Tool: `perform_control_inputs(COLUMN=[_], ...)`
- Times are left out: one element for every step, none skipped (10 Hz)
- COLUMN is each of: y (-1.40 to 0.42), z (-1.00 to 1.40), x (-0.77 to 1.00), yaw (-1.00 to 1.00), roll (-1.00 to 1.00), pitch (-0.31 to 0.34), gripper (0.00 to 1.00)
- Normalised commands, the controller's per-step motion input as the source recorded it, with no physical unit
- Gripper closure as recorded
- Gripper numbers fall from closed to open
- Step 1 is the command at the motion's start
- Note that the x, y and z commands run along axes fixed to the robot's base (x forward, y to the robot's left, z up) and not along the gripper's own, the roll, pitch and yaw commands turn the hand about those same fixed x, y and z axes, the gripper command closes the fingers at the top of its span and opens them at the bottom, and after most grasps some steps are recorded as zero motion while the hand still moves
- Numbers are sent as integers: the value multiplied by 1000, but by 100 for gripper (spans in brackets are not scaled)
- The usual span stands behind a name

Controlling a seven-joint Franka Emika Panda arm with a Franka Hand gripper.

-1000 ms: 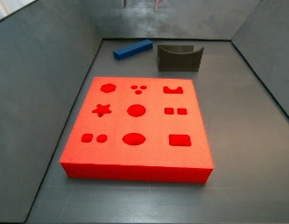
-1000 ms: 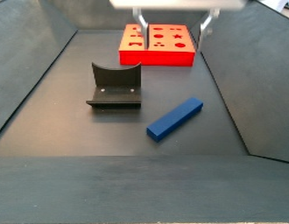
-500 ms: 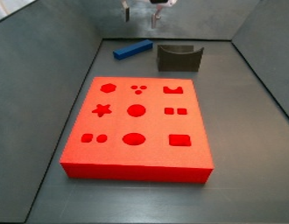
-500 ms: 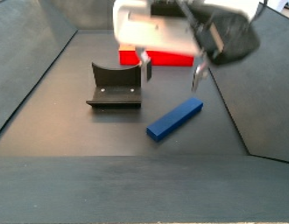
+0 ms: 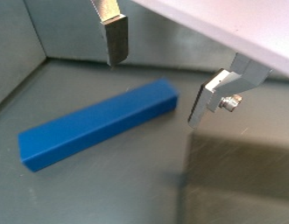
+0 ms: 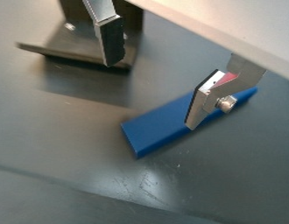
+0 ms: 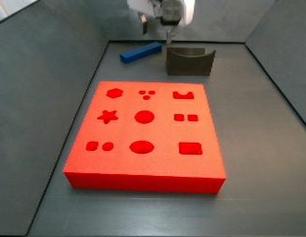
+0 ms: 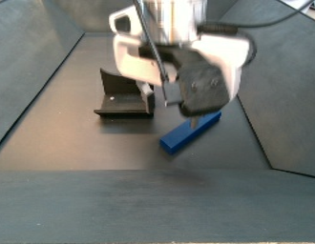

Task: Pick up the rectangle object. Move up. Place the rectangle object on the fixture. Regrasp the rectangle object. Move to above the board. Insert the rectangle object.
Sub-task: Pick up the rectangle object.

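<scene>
Lying flat on the grey floor, the plain blue rectangle object (image 5: 98,122) sits beneath the spread-apart, empty gripper (image 5: 158,74).

Gripper (image 5: 158,77) hovering above floor, fingers (image 5: 116,39) spread wide, nothing between. Blue rectangle object (image 5: 98,124) flat on dark floor, lying diagonal, just below fingers, not touched.

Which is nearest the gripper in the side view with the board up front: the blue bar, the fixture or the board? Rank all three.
Measured from the gripper, open at the far end of the floor:
1. The rectangle object, just below the fingers.
2. The fixture, beside the bar.
3. The board, well toward the camera.
</scene>
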Motion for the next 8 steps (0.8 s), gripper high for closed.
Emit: perform_control_inputs(y=[-126,0,26,-109,-157,0,0,46], z=[-131,29,0,-103,-69,0,-43,-97], x=[-589,-394,0,-303,-689,-780,-566,226], yaw=[-314,-266,0,-89,-269,-209,-3,-114], roll=[56,-19,0,0,0,-41,-24,-21], pitch=[-236,-179,0,-103,-210,-263,-233,-64], gripper=[0,0,0,0,0,0,0,0])
